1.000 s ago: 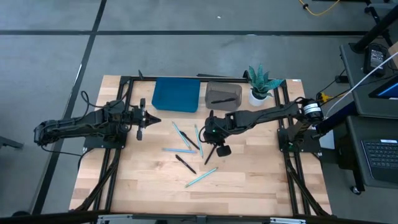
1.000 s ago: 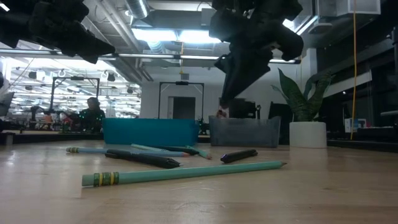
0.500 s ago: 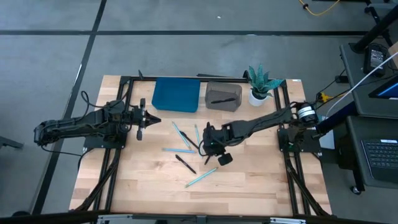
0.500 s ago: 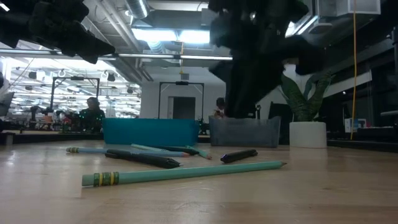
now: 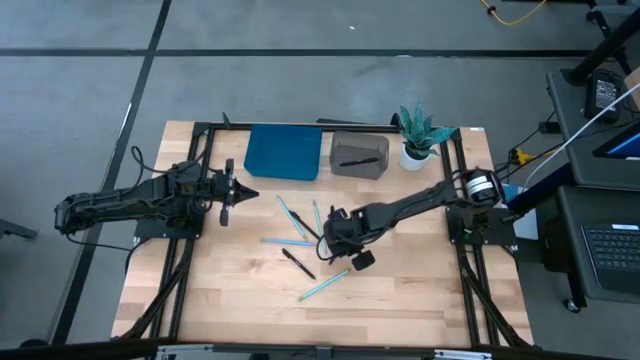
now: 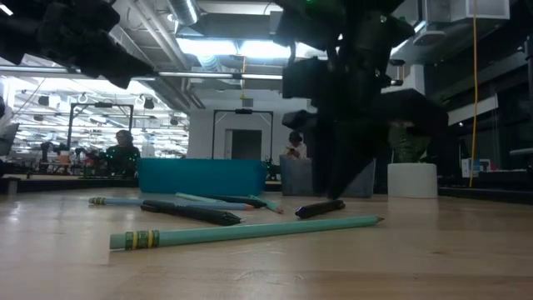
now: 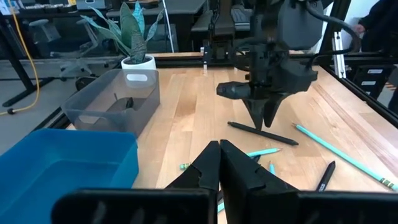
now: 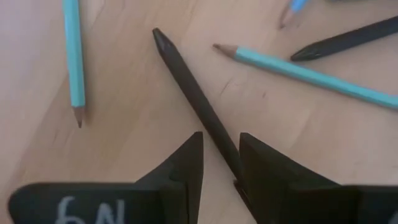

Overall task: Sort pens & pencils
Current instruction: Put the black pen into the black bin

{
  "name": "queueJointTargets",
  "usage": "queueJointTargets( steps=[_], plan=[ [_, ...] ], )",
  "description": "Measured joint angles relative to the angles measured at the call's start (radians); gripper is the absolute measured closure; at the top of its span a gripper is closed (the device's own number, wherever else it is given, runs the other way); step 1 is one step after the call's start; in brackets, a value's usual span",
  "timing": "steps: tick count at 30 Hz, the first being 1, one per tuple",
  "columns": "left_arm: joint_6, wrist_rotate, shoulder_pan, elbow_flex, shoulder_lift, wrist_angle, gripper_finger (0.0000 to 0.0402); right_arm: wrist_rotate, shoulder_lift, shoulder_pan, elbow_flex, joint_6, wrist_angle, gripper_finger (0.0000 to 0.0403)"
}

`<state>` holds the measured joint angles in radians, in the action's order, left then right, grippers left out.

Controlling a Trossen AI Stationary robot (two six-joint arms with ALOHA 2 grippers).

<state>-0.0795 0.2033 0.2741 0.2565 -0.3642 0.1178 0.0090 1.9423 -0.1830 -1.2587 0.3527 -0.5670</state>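
Black pens and light-blue pencils lie scattered on the middle of the wooden table. My right gripper [image 5: 333, 238] [image 8: 221, 135] points down, open, just above one black pen [image 8: 193, 87] [image 7: 261, 132]. Its fingers stand on either side of that pen's shaft, and the pen lies flat on the wood. Two more pens [image 5: 298, 263] [image 5: 309, 229] and several pencils [image 5: 290, 213] [image 5: 285, 241] [image 5: 323, 285] lie flat nearby. My left gripper [image 5: 243, 193] [image 7: 219, 149] hovers shut at the table's left, holding nothing.
A blue bin [image 5: 283, 152] and a grey bin [image 5: 359, 154] with one black pen inside stand at the far edge. A potted plant [image 5: 420, 135] stands to their right. Bare wood lies toward the near edge. People sit in the room beyond the table.
My right gripper has come down and moved toward the table's near edge, from above the scattered sticks to just over the black pen. The pens and pencils have stayed where they were.
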Motion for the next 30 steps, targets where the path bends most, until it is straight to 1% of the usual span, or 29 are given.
queueJointTargets(
  steps=[10,20,25,27,30],
  plan=[
    [0.022,0.0,0.0,0.0,0.0,0.006,0.0378,0.0,0.016,-0.003,0.0,-0.002,0.001,0.0298],
    [0.022,0.0,0.0,0.0,0.0,0.006,0.0399,-0.012,0.082,0.009,-0.006,0.075,-0.008,0.0298],
    [0.021,0.0,0.0,0.0,0.0,0.006,0.0396,-0.02,0.084,0.021,-0.006,0.07,-0.009,0.0298],
    [0.018,0.0,0.0,0.0,0.0,0.006,0.039,-0.038,0.085,0.025,-0.005,0.071,-0.008,0.0301],
    [0.018,0.0,0.0,0.0,0.0,0.006,0.0384,-0.061,0.085,0.033,-0.004,0.058,-0.008,0.0323]
  ],
)
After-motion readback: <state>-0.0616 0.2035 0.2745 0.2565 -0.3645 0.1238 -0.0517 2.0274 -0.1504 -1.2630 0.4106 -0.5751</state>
